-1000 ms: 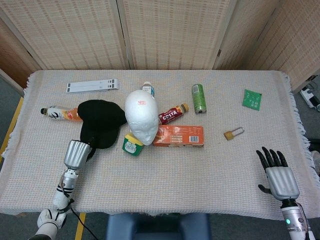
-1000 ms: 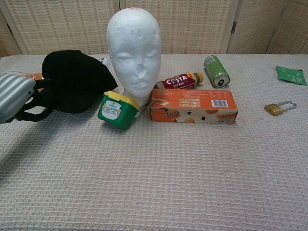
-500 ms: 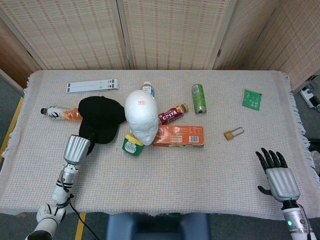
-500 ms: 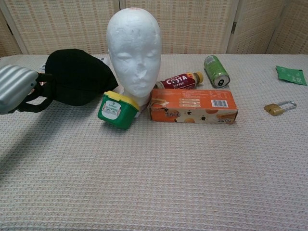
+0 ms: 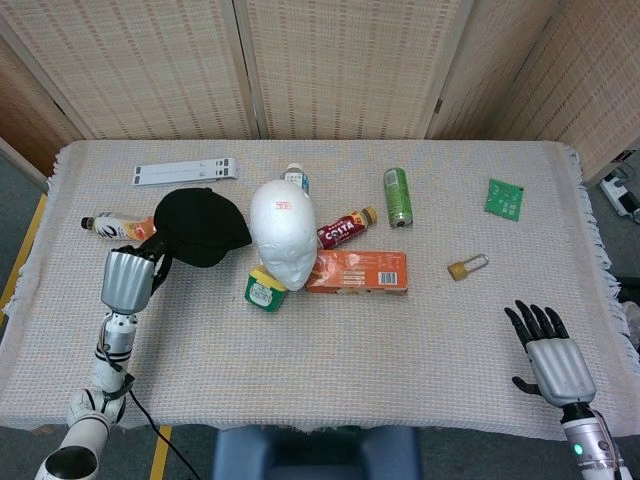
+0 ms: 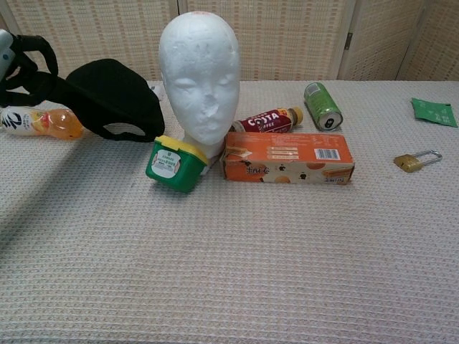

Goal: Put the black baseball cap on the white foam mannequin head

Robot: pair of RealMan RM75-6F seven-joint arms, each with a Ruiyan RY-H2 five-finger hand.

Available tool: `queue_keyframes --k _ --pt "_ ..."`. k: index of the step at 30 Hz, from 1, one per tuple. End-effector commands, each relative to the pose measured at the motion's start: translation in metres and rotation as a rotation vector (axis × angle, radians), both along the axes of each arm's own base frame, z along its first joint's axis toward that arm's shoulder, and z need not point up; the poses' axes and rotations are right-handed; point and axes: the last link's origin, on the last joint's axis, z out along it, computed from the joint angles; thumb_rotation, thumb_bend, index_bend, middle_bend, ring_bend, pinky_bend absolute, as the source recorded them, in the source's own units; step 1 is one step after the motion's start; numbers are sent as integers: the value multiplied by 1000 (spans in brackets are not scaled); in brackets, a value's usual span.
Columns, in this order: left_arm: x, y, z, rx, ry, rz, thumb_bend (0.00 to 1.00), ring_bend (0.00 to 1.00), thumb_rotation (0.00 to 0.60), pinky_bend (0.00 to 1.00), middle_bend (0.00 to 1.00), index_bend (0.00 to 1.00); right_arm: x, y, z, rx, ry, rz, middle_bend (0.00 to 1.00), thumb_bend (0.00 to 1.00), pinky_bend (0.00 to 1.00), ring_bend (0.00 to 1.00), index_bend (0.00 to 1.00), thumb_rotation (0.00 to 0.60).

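Note:
The black baseball cap (image 5: 200,228) hangs in the air left of the white foam mannequin head (image 5: 282,238), lifted off the table. My left hand (image 5: 127,278) grips its edge at the cap's left side. In the chest view the cap (image 6: 111,99) shows beside the mannequin head (image 6: 199,79), and only the dark fingers and a sliver of the silver body of my left hand (image 6: 21,68) show at the top left corner. My right hand (image 5: 548,355) rests open near the table's front right, fingers spread, holding nothing.
A green tub (image 5: 264,290) and an orange box (image 5: 357,272) lie against the mannequin's base. A Costa bottle (image 5: 345,229), a green can (image 5: 398,196), an orange drink bottle (image 5: 118,229), a padlock (image 5: 467,266), a green packet (image 5: 505,198) and a white strip (image 5: 187,171) lie around.
My left hand has risen and drawn back left with the cap, lifting it off the table and uncovering the orange drink bottle. My right hand slid slightly toward the front edge.

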Motion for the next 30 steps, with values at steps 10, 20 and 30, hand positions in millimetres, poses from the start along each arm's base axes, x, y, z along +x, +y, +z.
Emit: queue_keyframes --k 10,20,30 --pt "60 34 42 166 -15 -205 515 1000 600 1000 1000 727 0 -1 6 -10 -18 -5 0 29 0 0 0 600" --pt "128 63 72 293 -34 -355 522 1000 600 1000 1000 727 -3 -5 10 -25 -25 -26 0 28 0 0 0 600" --pt "214 80 73 329 -89 -475 523 1000 600 1000 1000 726 -8 -11 17 -48 -24 -60 0 30 0 0 0 600"
